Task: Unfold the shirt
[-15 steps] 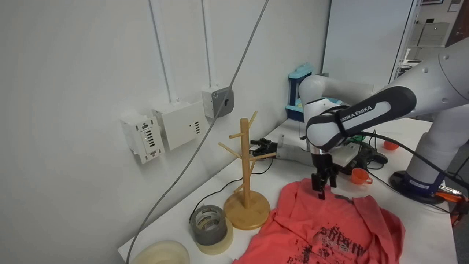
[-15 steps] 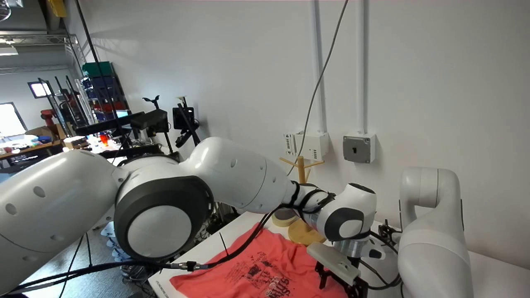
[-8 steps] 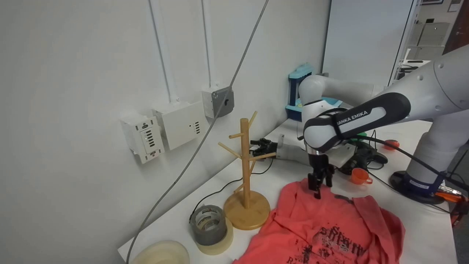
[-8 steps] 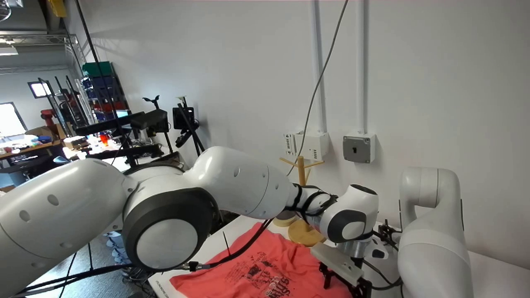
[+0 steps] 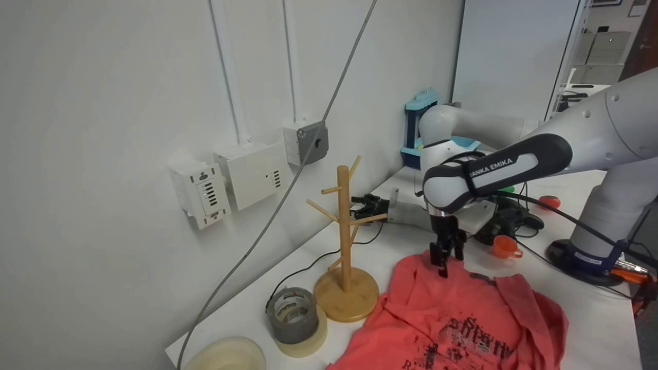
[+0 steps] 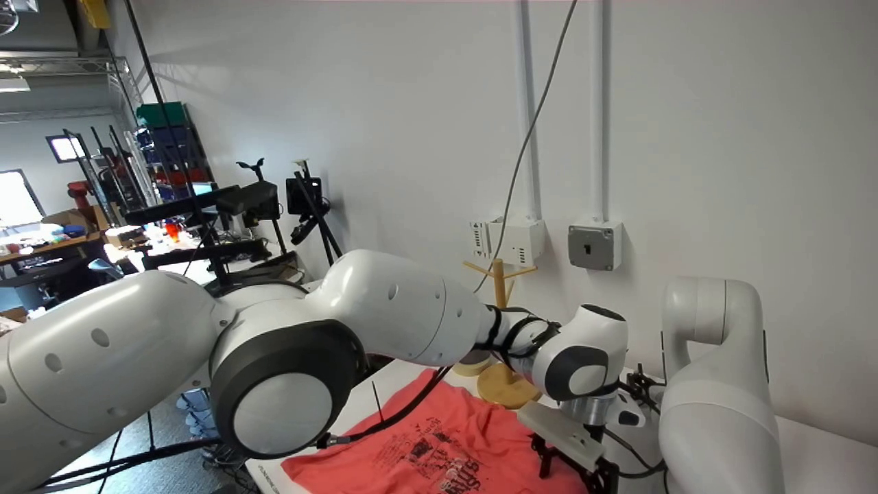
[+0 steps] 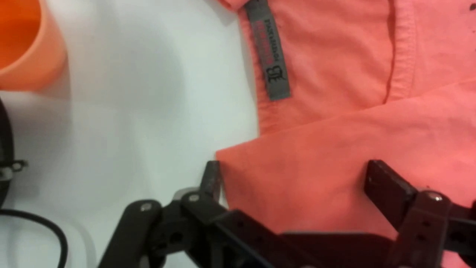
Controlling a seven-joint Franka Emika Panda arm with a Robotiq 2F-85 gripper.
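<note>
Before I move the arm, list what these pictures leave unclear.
Shirt: partly cut off by the bottom edge, both exterior views.
Neck label: red wording too blurred, wrist view.
Tool: contact with the shirt unclear from above, wrist view.
Wooden stand: middle hidden behind the arm, in an exterior view.
Pale round thing: cut off by the bottom edge, in an exterior view.

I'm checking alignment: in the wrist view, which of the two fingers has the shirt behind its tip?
The finger farther from the orange cup, with shirt behind its tip; the nearer finger has white tabletop there.
</note>
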